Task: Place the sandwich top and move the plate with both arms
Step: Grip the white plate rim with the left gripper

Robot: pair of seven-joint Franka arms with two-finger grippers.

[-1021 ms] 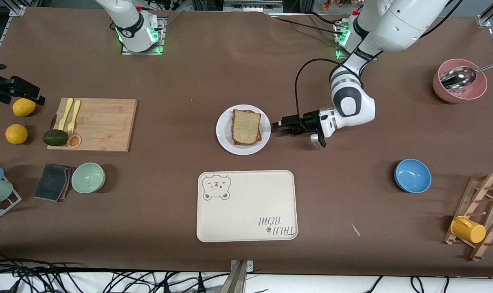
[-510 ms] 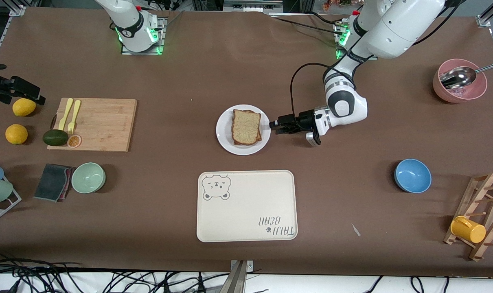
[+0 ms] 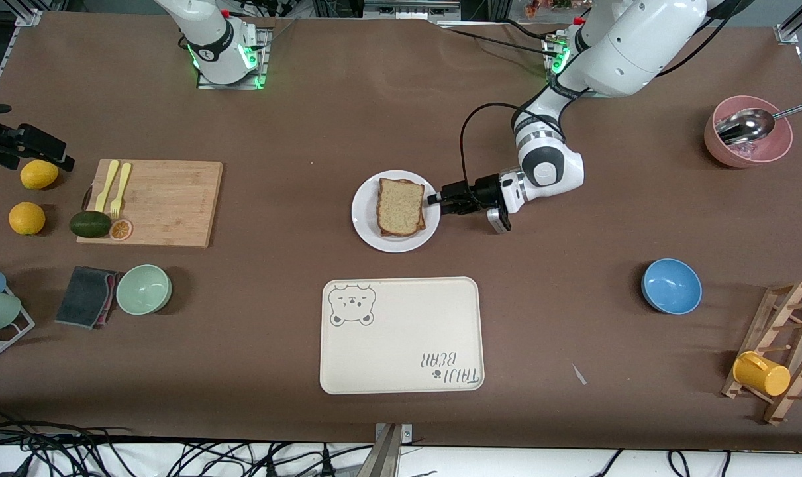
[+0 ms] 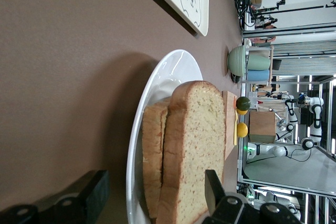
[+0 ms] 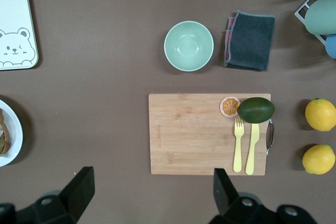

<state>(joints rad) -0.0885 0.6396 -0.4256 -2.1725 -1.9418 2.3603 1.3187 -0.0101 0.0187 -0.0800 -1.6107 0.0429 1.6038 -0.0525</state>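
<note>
The sandwich top (image 3: 401,204), a speckled light brown slice, lies on a second slice on the white plate (image 3: 364,222) at the table's middle. In the left wrist view the sandwich top (image 4: 197,145) and the plate's rim (image 4: 157,85) take up the lower middle. My left gripper (image 3: 434,201) is open at the plate's edge toward the left arm's end. In its wrist view the left gripper (image 4: 152,192) has its jaws straddling the rim and the bread's edge, not closed on them. My right gripper (image 5: 152,182) is open and empty, high over the table beside the cutting board (image 5: 199,135).
A cream bear-print tray (image 3: 401,334) lies nearer the camera than the plate. The cutting board (image 3: 152,202) holds two yellow utensils, an avocado and an orange slice. A green bowl (image 3: 144,289), a blue bowl (image 3: 671,285), a pink bowl (image 3: 748,140) and a mug rack (image 3: 781,354) stand around.
My left gripper has moved toward the plate, from a little beside it to its rim. The bread, the plate and the right arm have not moved.
</note>
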